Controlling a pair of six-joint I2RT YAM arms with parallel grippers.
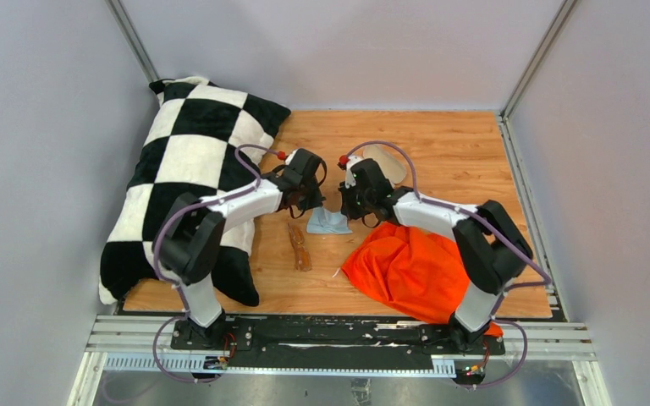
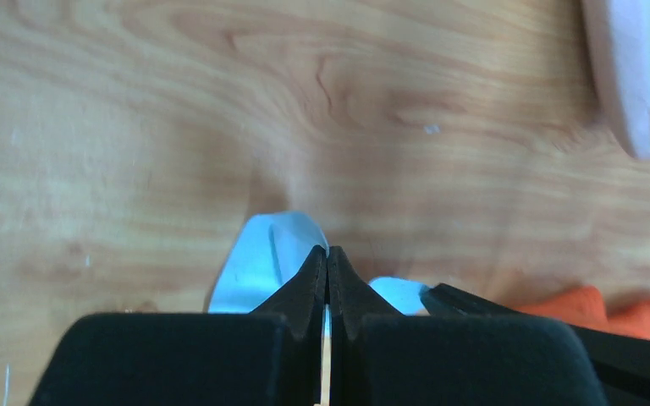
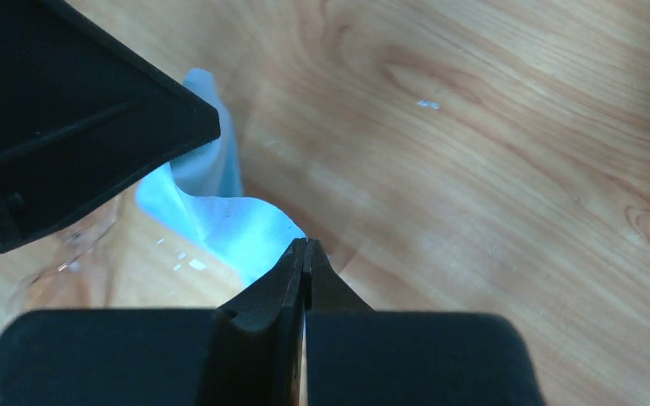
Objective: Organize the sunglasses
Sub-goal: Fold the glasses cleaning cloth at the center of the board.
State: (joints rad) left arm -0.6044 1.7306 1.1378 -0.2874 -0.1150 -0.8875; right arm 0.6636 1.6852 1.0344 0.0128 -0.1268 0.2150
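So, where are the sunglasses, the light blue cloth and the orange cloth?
sunglasses [image 1: 300,247], top view, middle of the folded frame.
light blue cloth [image 1: 328,223], top view, its centre.
orange cloth [image 1: 406,269], top view, middle of the crumpled heap.

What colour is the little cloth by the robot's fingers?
Light blue. The cloth shows best in the right wrist view.

Plain pale grey walls [image 1: 42,127] box in a light wood-grain tabletop [image 1: 465,144], aluminium posts [image 1: 133,38] in the back corners, even soft lighting all over.
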